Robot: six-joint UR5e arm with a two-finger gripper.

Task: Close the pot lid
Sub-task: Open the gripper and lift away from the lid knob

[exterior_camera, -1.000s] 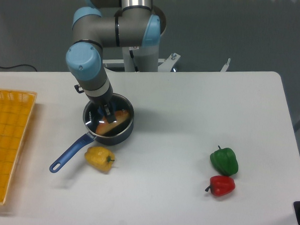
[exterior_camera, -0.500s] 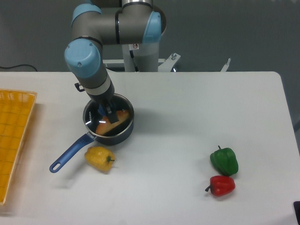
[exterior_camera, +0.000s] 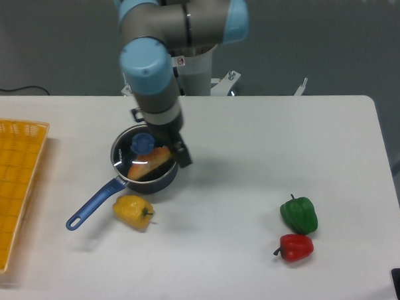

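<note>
The jaws cannot be made out clearly: the gripper hangs at the right rim of the pot, a dark finger showing near the edge, and whether it is spread or closed I cannot tell. It holds nothing that shows.

The lid lies flat across the pot's mouth, its blue knob free and in plain sight, something orange visible through the glass. By the look of it the closing is done, with only the arm's retreat left.

The pot sits at the left-middle of a white table, its blue handle pointing toward the front left. A yellow pepper lies just beside the handle. A green pepper and a red pepper sit close together, well apart to the right. A yellow basket occupies the left edge, and a grey wall stands behind.
</note>
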